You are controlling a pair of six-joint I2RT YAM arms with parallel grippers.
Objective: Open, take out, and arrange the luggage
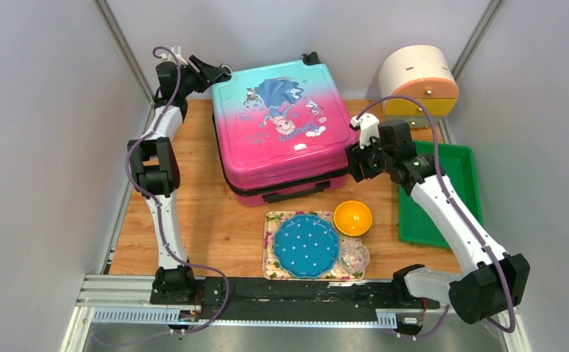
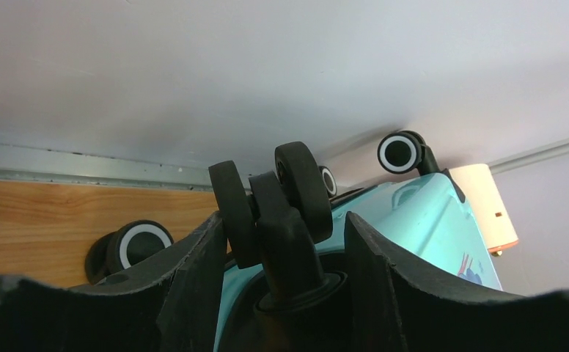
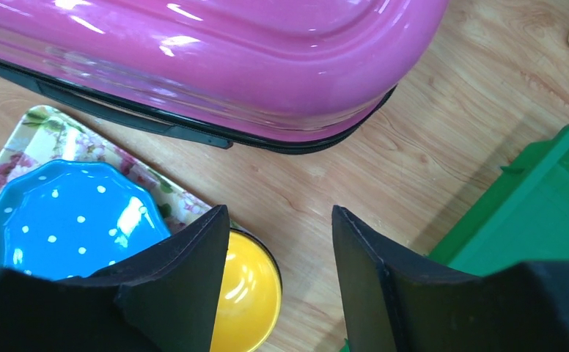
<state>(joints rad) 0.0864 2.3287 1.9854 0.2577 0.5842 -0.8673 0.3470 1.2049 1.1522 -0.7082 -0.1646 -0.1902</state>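
Observation:
The luggage [image 1: 285, 128] lies flat and closed at the back of the wooden table, its pink-to-turquoise printed shell facing up. My left gripper [image 1: 215, 73] is at its far left corner. In the left wrist view the left gripper [image 2: 285, 220] is open, its jaws straddling a black twin caster wheel [image 2: 303, 187] on the turquoise shell [image 2: 413, 220]; a gap shows beside the right finger. My right gripper [image 1: 353, 158] hovers at the suitcase's near right corner. In the right wrist view it [image 3: 278, 213] is open and empty over bare wood, below the pink shell [image 3: 230, 66].
A green tray [image 1: 443, 191] lies at the right, a round cream drawer cabinet [image 1: 419, 77] behind it. In front of the suitcase a floral tray [image 1: 274, 220] carries a blue dotted plate [image 1: 306, 246], with a yellow bowl [image 1: 353, 217] and a small clear bowl [image 1: 353, 257] beside it. Walls close in left and back.

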